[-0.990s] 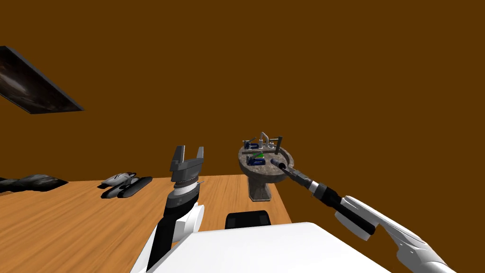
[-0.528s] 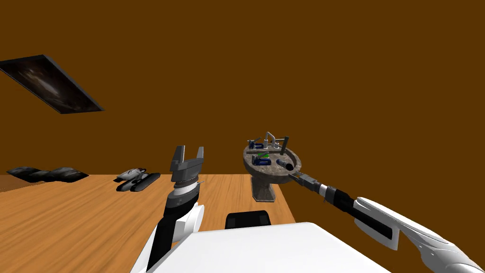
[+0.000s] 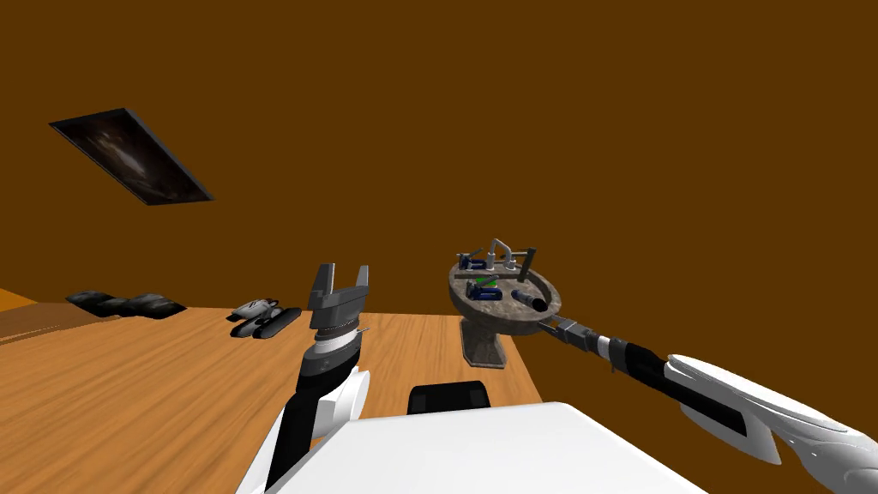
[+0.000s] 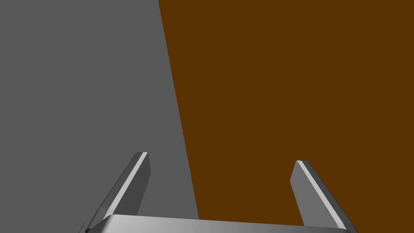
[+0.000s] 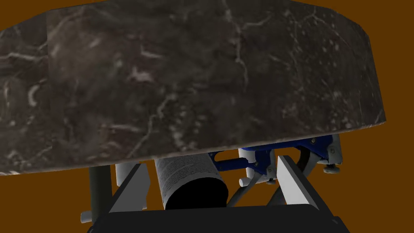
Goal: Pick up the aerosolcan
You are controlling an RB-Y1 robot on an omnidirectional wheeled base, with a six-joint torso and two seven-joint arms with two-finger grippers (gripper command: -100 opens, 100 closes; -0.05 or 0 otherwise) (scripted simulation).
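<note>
The aerosol can [image 5: 186, 173] is grey, fine-printed, black-ended.

Robot turning toward own left, head camera sweeping with it. Sink [image 3: 482, 324], dark cushions [image 3: 124, 304] and white-and-black gear [image 3: 264, 317] on wooden floor [image 3: 129, 394] all sliding toward robot's right. Dark picture frame [image 3: 129, 156] coming fully into view. Lighter orange patch [image 3: 12, 300] creeping in at far left. Right arm stretching flatter and farther out to robot's right, right gripper [image 3: 542, 307] keeping to sink's rim.
</note>
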